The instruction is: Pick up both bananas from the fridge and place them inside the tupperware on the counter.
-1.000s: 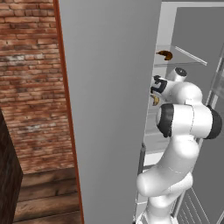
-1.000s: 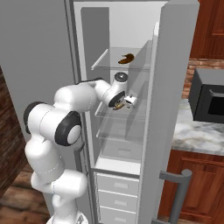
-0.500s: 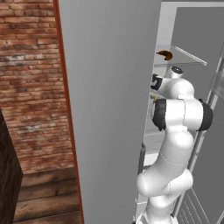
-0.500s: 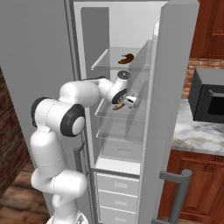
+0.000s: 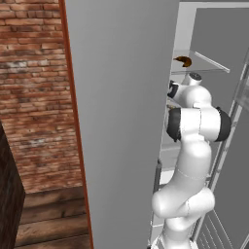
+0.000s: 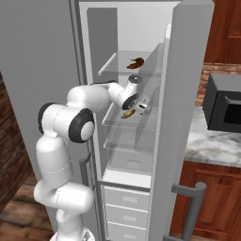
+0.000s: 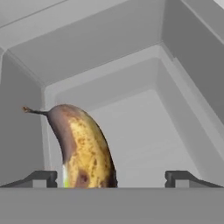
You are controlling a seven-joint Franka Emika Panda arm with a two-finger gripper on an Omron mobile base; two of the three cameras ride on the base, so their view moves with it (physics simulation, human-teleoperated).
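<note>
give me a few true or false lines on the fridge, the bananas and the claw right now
1. The fridge door is shut. False: it stands open.
2. One banana lies on the upper glass shelf. True.
3. The claw is shut on a banana. False: its tips stand wide apart, with the second banana between them, nearer one tip.
4. A microwave stands over the counter beside the fridge. True.
5. Both bananas are bright yellow and spotless. False: they carry heavy brown patches.
</note>
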